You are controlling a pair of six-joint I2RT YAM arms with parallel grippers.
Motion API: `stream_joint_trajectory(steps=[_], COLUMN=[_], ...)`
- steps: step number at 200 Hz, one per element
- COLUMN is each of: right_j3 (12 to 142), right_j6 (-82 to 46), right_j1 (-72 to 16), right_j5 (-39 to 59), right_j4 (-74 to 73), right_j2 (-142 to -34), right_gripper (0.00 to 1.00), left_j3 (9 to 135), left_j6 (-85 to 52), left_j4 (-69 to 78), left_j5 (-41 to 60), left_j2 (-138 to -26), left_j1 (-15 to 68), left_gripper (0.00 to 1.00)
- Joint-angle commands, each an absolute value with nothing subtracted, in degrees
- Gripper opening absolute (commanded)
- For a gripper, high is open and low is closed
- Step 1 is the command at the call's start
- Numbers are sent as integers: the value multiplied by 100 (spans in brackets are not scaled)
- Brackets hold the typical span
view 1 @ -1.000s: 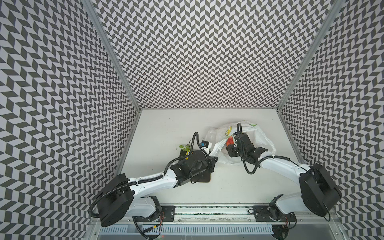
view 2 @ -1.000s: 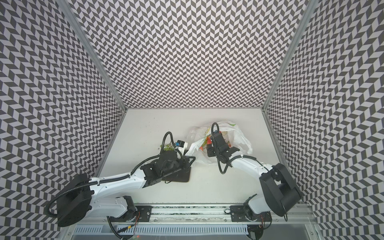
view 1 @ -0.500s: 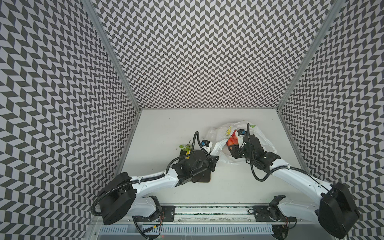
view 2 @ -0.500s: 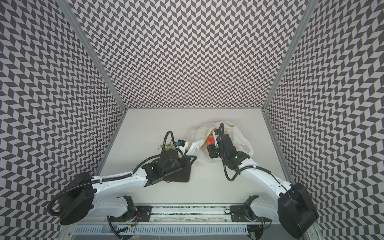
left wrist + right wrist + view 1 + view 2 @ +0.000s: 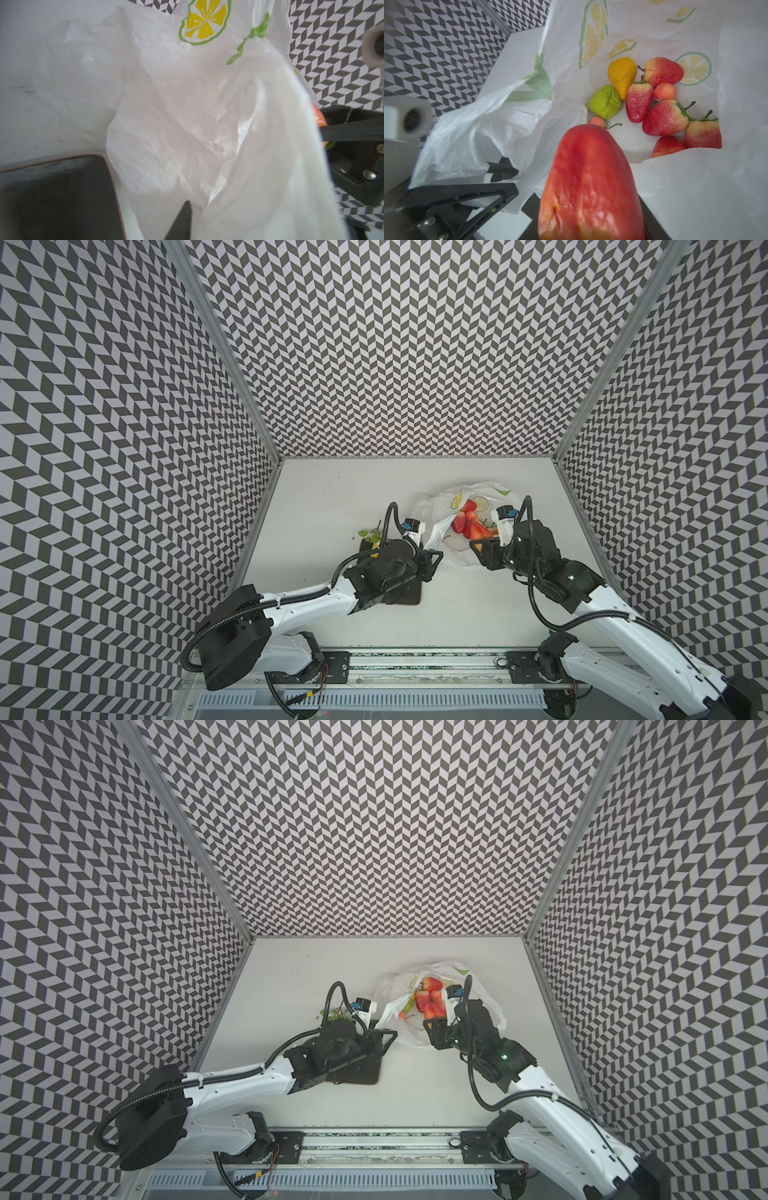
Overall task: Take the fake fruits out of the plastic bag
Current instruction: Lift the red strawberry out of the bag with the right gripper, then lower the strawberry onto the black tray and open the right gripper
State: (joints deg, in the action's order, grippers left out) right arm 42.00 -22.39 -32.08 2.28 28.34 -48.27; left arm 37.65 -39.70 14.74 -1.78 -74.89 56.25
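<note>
Black-and-white chevron walls close in a white table on three sides. The left arm lies low and stretched out from its base at the near edge, and its wrist passes over a dark square plate. The right arm rises from the near right corner, bends at the elbow and tilts its wrist down toward the bag's mouth.

The plastic bag sits crumpled and open on the table's far right half, just beside the plate. The left gripper is at the bag's near left edge. In the right wrist view its fingers stand slightly apart with the film draped over them. The right gripper hangs over the bag's near rim, pinching a red fruit.

The other fake fruits lie clustered inside the bag: red strawberries, a yellow pear and a lime-green one. A green leafy twig rests on the table at the plate's far left corner.
</note>
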Motion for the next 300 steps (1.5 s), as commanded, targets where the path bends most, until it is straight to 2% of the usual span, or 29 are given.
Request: stream_joint_trajectory(steps=[1, 17, 25, 41, 60, 103, 129, 157, 186, 211, 239, 273, 300], right_j3=[4287, 4623, 4801, 5120, 5507, 6273, 6582, 6867, 6917, 6864, 6883, 6962, 6952], right_j6=[-2425, -2373, -2311, -2190, -2044, -1902, -1956, -2007, -2160, -2297, -2388, -2681, -2867], right_j1=[-3217, -3217, -3217, -3217, -3217, -3326, -4212, -5277, -6044, -6584, -7101, -7146, -7122], right_j5=[-41, -426, -509, -530, -569, -243, -881, -1490, -1556, -1511, -1282, -600, -890], right_j4=[2974, 3234, 3328, 3374, 3395, 3320, 3269, 3242, 2975, 2523, 1838, 1391, 1209], right_j2=[-4432, -4403, -4428, -4458, -4586, -5076, -5474, -6103, -6685, -7261, -8131, -9220, -9913], right_gripper=[45, 46, 46, 45, 45, 45, 45, 45, 45, 45, 46, 45, 44], left_j3=[3930, 3871, 3864, 3855, 3893, 3886, 3882, 3751, 3617, 3478, 3416, 3550, 3500], left_j6=[-3964, -3981, -3960, -3914, -3861, -3850, -3715, -3530, -3549, -3663, -3912, -3929, -3992], left_j4=[1582, 1550, 1511, 1375, 1117, 251, -543, -1132, -1581, -1739, -1914, -2128, -2204], left_j5=[-249, -327, -350, -410, -374, -1017, -1905, -1559, -1243, -1174, -1460, -1919, -1941], left_j2=[-7292, -7082, -6971, -6749, -6409, -5155, -4491, -3834, -3159, -2751, -2268, -2016, -1938], left_j1=[5696, 5746, 5764, 5833, 5888, 5924, 5733, 4541, 3112, 2434, 2303, 2305, 2303], left_gripper=[54, 75, 82, 91, 94, 95, 97, 97, 96, 94, 90, 88, 88])
